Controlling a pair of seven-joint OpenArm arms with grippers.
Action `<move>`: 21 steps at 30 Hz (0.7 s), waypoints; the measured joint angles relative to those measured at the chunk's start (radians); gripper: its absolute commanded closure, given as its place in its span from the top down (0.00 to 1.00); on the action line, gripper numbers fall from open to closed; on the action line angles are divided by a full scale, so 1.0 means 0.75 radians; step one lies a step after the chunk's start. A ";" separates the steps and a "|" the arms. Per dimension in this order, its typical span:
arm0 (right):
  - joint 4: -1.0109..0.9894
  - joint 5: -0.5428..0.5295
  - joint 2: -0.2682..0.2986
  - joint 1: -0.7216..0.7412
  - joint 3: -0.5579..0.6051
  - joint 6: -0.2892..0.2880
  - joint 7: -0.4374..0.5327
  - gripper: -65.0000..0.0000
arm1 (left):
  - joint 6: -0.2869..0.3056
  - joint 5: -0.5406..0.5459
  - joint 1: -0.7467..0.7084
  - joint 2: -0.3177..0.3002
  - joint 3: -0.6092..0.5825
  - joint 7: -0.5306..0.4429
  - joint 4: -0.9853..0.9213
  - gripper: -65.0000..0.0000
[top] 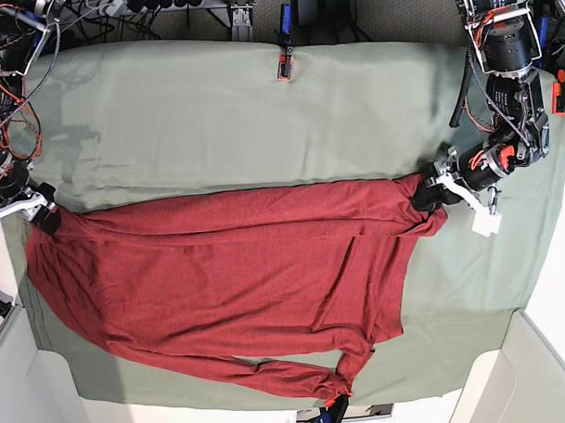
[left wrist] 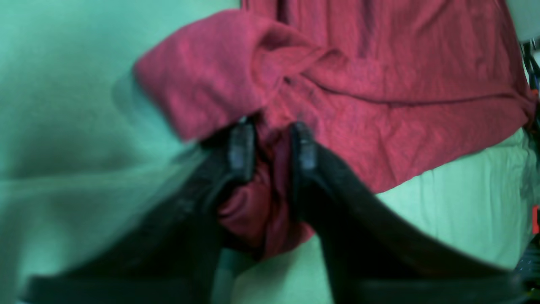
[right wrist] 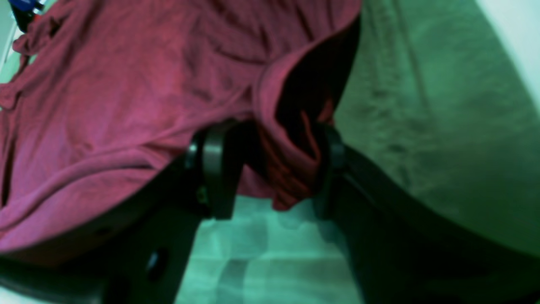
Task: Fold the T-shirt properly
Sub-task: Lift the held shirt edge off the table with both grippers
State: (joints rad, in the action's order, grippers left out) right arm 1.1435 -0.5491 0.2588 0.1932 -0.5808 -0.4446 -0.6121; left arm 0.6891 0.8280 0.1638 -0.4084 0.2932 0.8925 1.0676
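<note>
We saw a dark red long-sleeved T-shirt point(top: 229, 278) spread across a sage-green table cloth point(top: 242, 111), stretched wide between our two arms, with one sleeve trailing along the near edge of the table. No containers were in view. Our left gripper point(top: 429, 193), on the right side of the base view, met the shirt at its upper right corner; in the left wrist view the left gripper point(left wrist: 272, 147) had its black jaws only narrowly apart and clamped on a bunched fold of red fabric point(left wrist: 270, 185), with a loose flap lifted beside them. Our right gripper point(top: 43, 218), at the left edge of the base view, had its open jaws around the opposite upper corner, not yet gripping it; in the right wrist view the right gripper point(right wrist: 274, 169) had its jaws somewhat wider apart, still part open around a gathered wad of the red cloth point(right wrist: 291, 173) that hung just above the green cloth.
</note>
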 measured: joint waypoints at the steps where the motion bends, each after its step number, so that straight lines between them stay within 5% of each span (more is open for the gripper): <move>1: 0.001 0.020 -0.011 0.001 0.001 0.002 0.009 0.42 | 0.000 -0.001 0.001 0.001 0.000 0.001 0.000 0.06; 6: 0.004 0.065 -0.052 0.002 0.001 0.034 0.064 0.38 | 0.001 -0.024 0.001 0.002 0.000 0.001 0.000 0.00; 11: 0.004 0.103 -0.057 0.021 0.007 0.037 0.048 0.01 | 0.000 -0.011 0.001 -0.002 -0.001 0.020 0.000 0.00; 16: 0.004 0.128 -0.057 0.054 0.010 -0.023 0.020 0.00 | -0.001 0.085 -0.004 -0.070 -0.007 0.142 0.026 0.00; 21: 0.004 -0.005 -0.019 0.049 0.012 -0.051 -0.101 0.00 | 0.000 0.215 -0.011 -0.166 -0.007 0.292 0.161 0.00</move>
State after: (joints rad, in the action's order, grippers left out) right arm 1.1465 -0.5526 0.2443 0.2298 -0.5720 -0.4828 -0.6876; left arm 0.6891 0.9894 0.1558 -0.5327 0.2878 1.1118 1.1885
